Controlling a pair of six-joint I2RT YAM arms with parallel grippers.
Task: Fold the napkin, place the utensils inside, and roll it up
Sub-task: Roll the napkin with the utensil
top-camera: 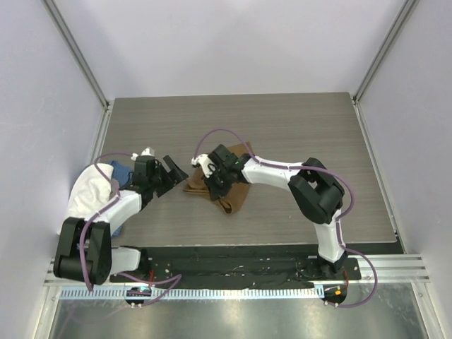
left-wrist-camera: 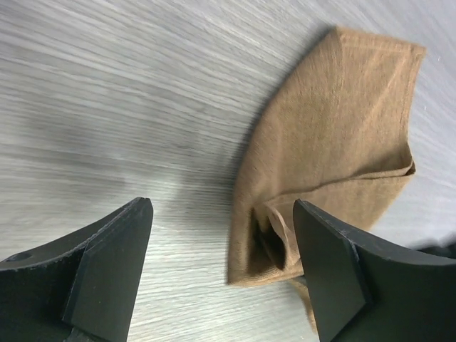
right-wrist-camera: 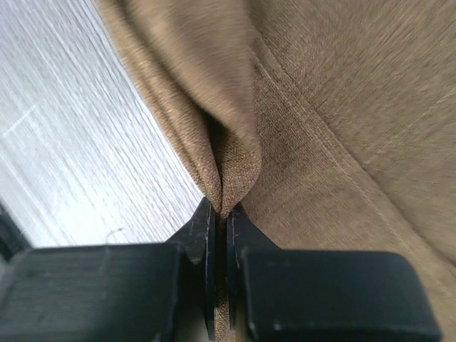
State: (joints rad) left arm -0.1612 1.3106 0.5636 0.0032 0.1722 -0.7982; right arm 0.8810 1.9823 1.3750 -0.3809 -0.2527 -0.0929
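Near edge: both arm bases sit side by side. The left arm rises over a white cloth point(top-camera: 88, 192) and a blue cloth point(top-camera: 122, 171), which lie next to each other at the left side of the table point(top-camera: 296, 127).

Mid-table: the left gripper point(left-wrist-camera: 221, 206) has its jaws spread wide and holds nothing. It hovers over bare tabletop just left of the napkin point(left-wrist-camera: 335, 135). In the left wrist view, one finger point(left-wrist-camera: 335, 271) stands in front of the napkin's near corner; contact cannot be told.

The napkin lies folded in layers near the table's middle, with a loose fold opening at its near corner.

The right gripper point(right-wrist-camera: 219, 217) reaches in from the right. Its jaws are pressed together on a raised ridge of napkin fabric, which is pinched between the tips. The cloth spreads away flat to the right.

Far side: bare wood-grain surface.
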